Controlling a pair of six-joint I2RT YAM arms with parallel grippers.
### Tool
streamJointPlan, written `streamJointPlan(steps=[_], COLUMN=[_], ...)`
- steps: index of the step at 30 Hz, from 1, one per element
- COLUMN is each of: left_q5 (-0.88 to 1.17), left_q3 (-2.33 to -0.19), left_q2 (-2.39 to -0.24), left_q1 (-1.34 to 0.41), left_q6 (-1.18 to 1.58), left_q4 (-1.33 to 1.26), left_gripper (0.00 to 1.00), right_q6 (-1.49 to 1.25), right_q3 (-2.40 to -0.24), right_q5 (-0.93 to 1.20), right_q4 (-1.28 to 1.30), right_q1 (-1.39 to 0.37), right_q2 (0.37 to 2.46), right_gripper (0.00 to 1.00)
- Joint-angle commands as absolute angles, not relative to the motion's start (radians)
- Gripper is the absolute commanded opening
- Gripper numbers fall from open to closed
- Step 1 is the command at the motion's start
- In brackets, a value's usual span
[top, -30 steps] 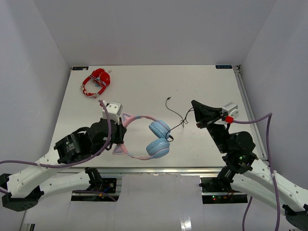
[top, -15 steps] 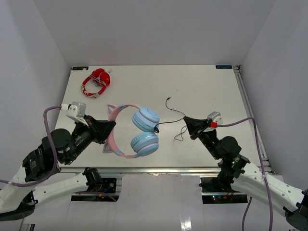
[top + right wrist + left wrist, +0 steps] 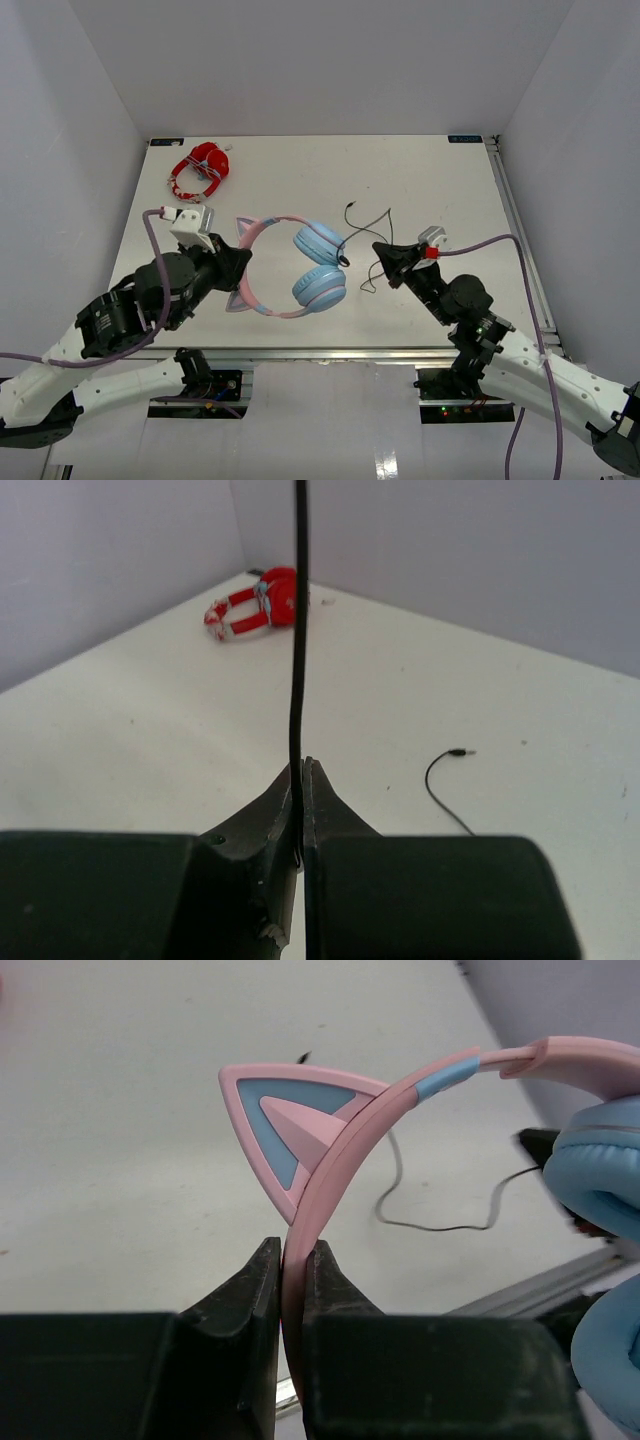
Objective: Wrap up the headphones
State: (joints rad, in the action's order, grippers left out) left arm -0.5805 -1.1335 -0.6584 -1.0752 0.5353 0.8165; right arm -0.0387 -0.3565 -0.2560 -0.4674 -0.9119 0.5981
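pink cat-ear headphones [image 3: 318,285] close to the middle of the white table [image 3: 420,170], a shade toward 7 o'clock in the overhead view, band arched out toward 9 o'clock, both ear cups [image 3: 319,243] side by side at its 3 o'clock end. left gripper [image 3: 240,268] reaching in from 8 o'clock, forearm high and angled in from the near edge, black fingers [image 3: 245,1295] clamped flat on the headband [image 3: 350,1150] just below one cat ear [image 3: 285,1125]. right gripper [image 3: 385,258] stretched in from 4 o'clock, arm long and raised, nose toward 10 o'clock, jaws pressed together on the thin black cable [image 3: 297,630], seen in the right wrist view running straight up from the fingertips and out of frame. smooth matte pink plastic on the band, with a light blue inset; triangular ear, pink rim around a blue face; round cups in light blue, padded and faintly glossy. more cable slack on the tabletop, curling toward 12 o'clock of the cups and ending in a small plug [image 3: 458,752] lying flat. red-and-white headphones [image 3: 200,170] at the far 10 o'clock corner, well apart from both arms. plain pale walls [image 3: 320,60] on three sides; aluminium rail [image 3: 515,220] along the 3 o'clock edge.
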Motion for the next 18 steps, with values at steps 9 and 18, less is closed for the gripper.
streamJointPlan(steps=[9,18], left_q5=[-0.932,-1.050], left_q3=[-1.255,-1.337], left_q2=[-0.805,-0.915], left_q1=[-1.074,-1.074], left_q6=[0.726,0.801], left_q4=[1.091,1.137], left_gripper=[0.00,0.00], right_q6=[0.060,0.029], right_q3=[-0.547,-0.350], right_q5=[-0.137,0.289], right_q4=[-0.300,-0.337], right_q1=[-0.914,-0.914], right_q2=[0.410,0.317], right_gripper=[0.08,0.08])
